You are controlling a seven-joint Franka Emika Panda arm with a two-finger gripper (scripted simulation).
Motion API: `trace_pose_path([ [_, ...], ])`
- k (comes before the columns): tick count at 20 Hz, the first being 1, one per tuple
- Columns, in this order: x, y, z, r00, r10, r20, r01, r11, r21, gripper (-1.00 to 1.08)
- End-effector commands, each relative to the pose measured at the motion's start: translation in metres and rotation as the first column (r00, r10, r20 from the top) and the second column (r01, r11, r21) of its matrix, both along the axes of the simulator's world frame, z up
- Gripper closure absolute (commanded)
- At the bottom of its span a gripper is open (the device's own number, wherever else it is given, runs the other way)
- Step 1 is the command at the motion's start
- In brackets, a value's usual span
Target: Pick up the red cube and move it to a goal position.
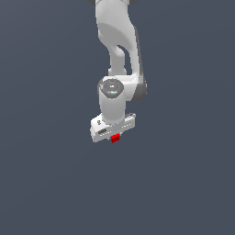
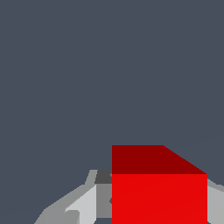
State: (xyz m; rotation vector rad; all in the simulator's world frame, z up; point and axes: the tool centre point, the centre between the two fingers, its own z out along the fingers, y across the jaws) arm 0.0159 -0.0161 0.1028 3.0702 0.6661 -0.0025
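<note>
The red cube (image 1: 115, 137) is tiny and bright red, and sits right under the white gripper (image 1: 114, 137) in the exterior view, mostly hidden by the hand. In the wrist view the red cube (image 2: 159, 192) fills the space between the grey fingers (image 2: 83, 205), which press against its sides. The gripper is shut on the cube. The white arm comes down from the top of the exterior view. I cannot tell whether the cube rests on the grey floor or hangs above it.
A plain dark grey floor (image 1: 46, 183) surrounds the arm on all sides. No goal marker shows in either view.
</note>
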Motion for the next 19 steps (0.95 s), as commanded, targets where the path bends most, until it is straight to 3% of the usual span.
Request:
trace_pose_path([
  [1, -0.008, 0.008, 0.021, 1.000, 0.000, 0.001, 0.000, 1.000, -0.001, 1.08],
  [10, -0.028, 0.026, 0.074, 1.000, 0.000, 0.001, 0.000, 1.000, -0.001, 1.08],
  [19, -0.032, 0.032, 0.089, 1.000, 0.000, 0.002, 0.000, 1.000, 0.000, 1.08],
])
